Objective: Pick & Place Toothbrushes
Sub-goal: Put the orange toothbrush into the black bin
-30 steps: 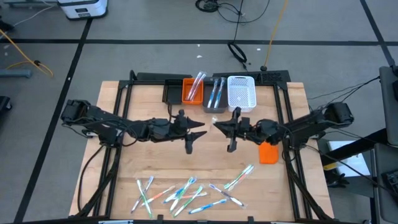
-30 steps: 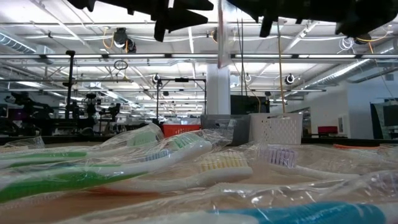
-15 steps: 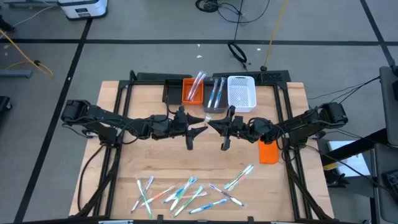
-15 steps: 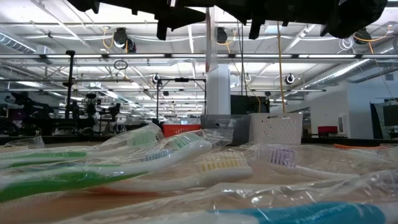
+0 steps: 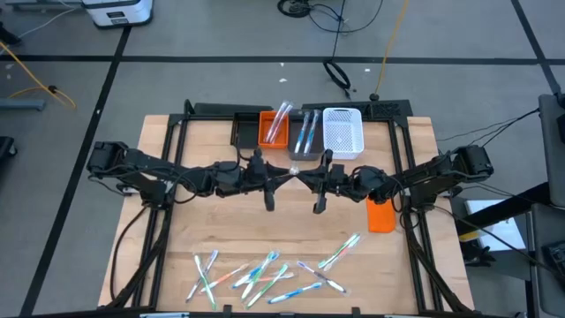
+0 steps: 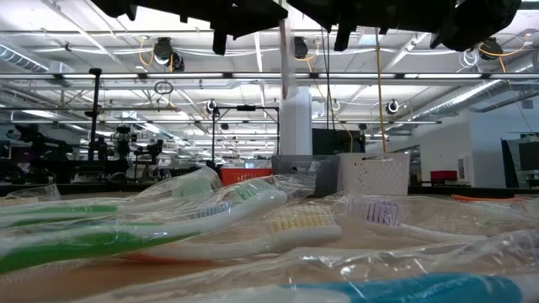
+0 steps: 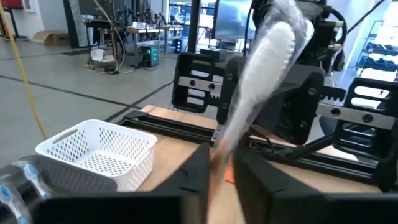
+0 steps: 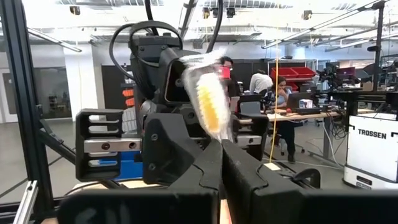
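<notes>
A white toothbrush (image 7: 261, 74) with yellow bristles (image 8: 208, 102), in a clear wrapper, is held above the table's middle by my right gripper. My left gripper (image 5: 290, 176) and my right gripper (image 5: 305, 176) meet tip to tip there, the right shut on it, the left still closing. In the low view the toothbrush (image 6: 285, 59) hangs as a thin upright stick below the grippers. Several wrapped toothbrushes (image 5: 265, 274) lie flat on the table near its front edge. More stand in the orange bin (image 5: 274, 131) and the grey bin (image 5: 305, 137). My left gripper is closing around the narrow part of the wrapped toothbrush (image 7: 219, 146) between its two fingers, coming level from the table's left. The toothbrush slants on past the fingers toward the other gripper, clear of the table. My right gripper pinches the toothbrush just below its bristled head (image 8: 219, 138) between its two fingers, coming from the table's right. The head stands above the fingers, clear of the table.
A black bin (image 5: 244, 131) and a white perforated basket (image 5: 342, 132) stand beside the orange and grey bins at the far edge. A flat orange block (image 5: 381, 216) lies at the right. Bare wood lies between the arms and the loose toothbrushes.
My right gripper has carried the toothbrush toward the table's left, up to my left gripper. My left gripper, open wider before, is closing on the toothbrush; only the right holds it firmly yet.
</notes>
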Robot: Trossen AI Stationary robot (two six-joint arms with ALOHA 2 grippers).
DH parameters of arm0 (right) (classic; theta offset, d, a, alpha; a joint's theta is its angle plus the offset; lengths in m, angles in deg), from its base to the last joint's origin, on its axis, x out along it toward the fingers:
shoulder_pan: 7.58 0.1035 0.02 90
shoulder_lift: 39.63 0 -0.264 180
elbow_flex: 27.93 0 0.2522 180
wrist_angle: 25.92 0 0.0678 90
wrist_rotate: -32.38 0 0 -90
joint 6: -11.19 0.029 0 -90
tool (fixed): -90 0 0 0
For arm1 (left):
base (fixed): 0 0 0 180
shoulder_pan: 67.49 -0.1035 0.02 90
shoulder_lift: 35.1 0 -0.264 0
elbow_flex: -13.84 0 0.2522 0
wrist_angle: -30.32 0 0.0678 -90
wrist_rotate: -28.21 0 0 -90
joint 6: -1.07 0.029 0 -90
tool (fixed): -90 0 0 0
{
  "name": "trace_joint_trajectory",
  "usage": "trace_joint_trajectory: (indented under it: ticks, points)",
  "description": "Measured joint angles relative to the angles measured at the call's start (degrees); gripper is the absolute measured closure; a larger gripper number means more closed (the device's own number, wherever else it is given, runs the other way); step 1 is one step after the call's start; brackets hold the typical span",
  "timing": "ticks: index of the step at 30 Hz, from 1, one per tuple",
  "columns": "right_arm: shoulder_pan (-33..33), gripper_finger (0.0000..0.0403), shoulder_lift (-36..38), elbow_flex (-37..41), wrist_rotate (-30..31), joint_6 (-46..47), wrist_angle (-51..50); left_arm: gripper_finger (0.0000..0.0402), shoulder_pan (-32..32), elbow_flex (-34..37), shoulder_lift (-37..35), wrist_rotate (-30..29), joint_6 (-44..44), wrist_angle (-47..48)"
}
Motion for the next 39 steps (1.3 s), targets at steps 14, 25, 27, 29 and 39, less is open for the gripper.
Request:
trace_joint_trajectory:
  ticks: [14, 25, 27, 29, 39]
  points:
    - [0.0, 0.0403, 0.0, 0.0, 0.1, -0.5, -1.1, 0.0398, 0.3, 0.0, 0.0, -0.2, 1.8, 1.4]
    - [0.1, 0.0313, 0.0, 0.0, 0.1, -3.2, -3.0, 0.0400, 0.3, 0.0, 0.0, -3.1, 2.0, 3.9]
    - [0.1, 0.0284, 0.0, 0.0, 0.2, -3.3, -4.0, 0.0400, 0.3, 0.0, -0.4, -3.3, 2.1, 4.8]
    - [0.1, 0.0257, 0.0, 0.0, 0.2, -3.4, -4.6, 0.0400, 0.3, 0.0, -0.6, -3.4, 2.1, 4.9]
    - [0.1, 0.0190, 0.0, 0.0, 0.7, -3.6, -5.4, 0.0401, 0.3, 0.0, -4.0, -6.9, 2.3, 12.2]
